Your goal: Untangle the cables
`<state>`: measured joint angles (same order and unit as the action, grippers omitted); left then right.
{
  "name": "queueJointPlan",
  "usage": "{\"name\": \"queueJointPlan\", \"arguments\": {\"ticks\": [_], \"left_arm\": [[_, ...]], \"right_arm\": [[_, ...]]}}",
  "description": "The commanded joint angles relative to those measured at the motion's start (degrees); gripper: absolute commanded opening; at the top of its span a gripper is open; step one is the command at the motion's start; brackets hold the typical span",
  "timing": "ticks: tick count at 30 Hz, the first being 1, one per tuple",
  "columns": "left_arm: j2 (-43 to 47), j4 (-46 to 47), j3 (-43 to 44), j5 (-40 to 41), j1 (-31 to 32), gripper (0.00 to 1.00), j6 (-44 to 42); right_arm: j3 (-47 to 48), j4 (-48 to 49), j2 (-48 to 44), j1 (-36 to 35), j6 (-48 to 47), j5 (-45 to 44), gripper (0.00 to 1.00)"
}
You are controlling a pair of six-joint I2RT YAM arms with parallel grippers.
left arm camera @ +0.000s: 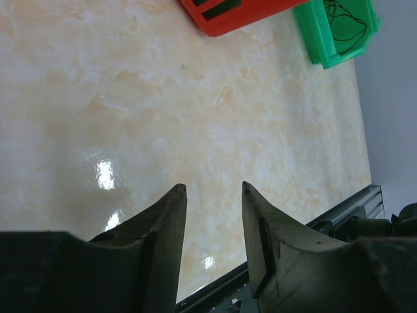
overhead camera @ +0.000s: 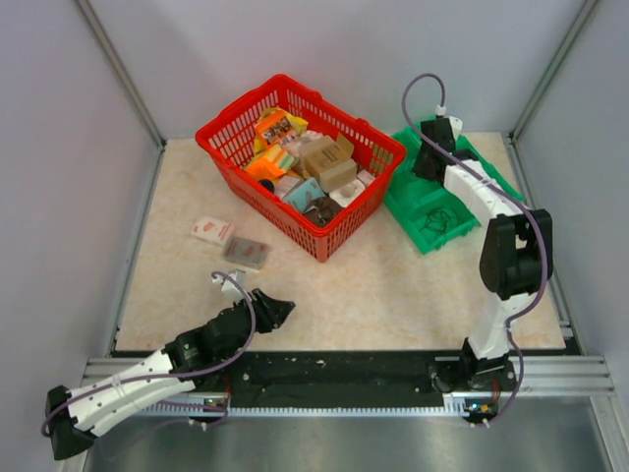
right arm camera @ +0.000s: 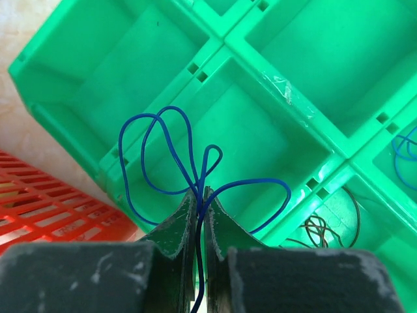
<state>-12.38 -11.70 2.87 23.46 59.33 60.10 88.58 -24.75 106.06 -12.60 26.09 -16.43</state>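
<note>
Overhead view first: a cream marbled worktop (overhead camera: 393,285) carries a red plastic mesh basket (overhead camera: 239,104) full of small boxes. Just right of it lies a green plastic compartment tray (overhead camera: 408,202). A tangle of thin dark cables (overhead camera: 437,221) lies in one of the tray's near compartments. The right pincer (overhead camera: 428,167) hangs over the tray's far part, but from here I cannot tell how its fingers stand. The left pincer (overhead camera: 285,310) sits low near the worktop's near edge, well apart from the tray. A white-and-red flat packet (overhead camera: 211,231) and a grey flat packet (overhead camera: 246,253) lie just beside each other between it and the basket.

Left wrist view: the left pincer (left arm camera: 212,189) is parted with a clear gap, holding nothing, above bare worktop (left arm camera: 195,98). A corner of the red basket (left arm camera: 228,16) and a corner of the green tray (left arm camera: 326,39) show at the top, with dark cables (left arm camera: 342,23) inside the tray.

Right wrist view: the right pincer (right arm camera: 201,192) is closed, its fingertips nearly together, pinching a thin blue cable (right arm camera: 199,173). That cable fans out in several loops above a middle compartment of the green tray (right arm camera: 98,59). Dark cables (right arm camera: 319,228) lie coiled in the compartment to the lower right, and a second blue cable (right arm camera: 407,147) peeks in at the right edge. The red basket (right arm camera: 45,195) shows at the lower left.
</note>
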Motion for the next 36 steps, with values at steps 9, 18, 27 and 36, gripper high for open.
{"name": "queueJointPlan", "arguments": {"ticks": [9,18,27,36], "left_arm": [[-0.2,1.1,-5.1,0.5,-0.2,0.44,-0.2],[-1.0,1.5,-5.0,0.4,-0.2,0.44,-0.2],[-3.1,2.4,-4.5,0.6,-0.1,0.44,-0.2],[-6.2,3.0,-3.4,1.0,-0.1,0.44,0.0]], "right_arm": [[6.1,-3.4,7.0,0.6,-1.6,2.3,0.02],[5.9,-4.3,3.5,0.8,-0.6,7.6,0.53],[0.2,-4.8,-10.9,0.6,1.2,10.1,0.55],[-24.1,-1.7,-31.5,-8.8,-1.2,-1.1,0.55]]}}
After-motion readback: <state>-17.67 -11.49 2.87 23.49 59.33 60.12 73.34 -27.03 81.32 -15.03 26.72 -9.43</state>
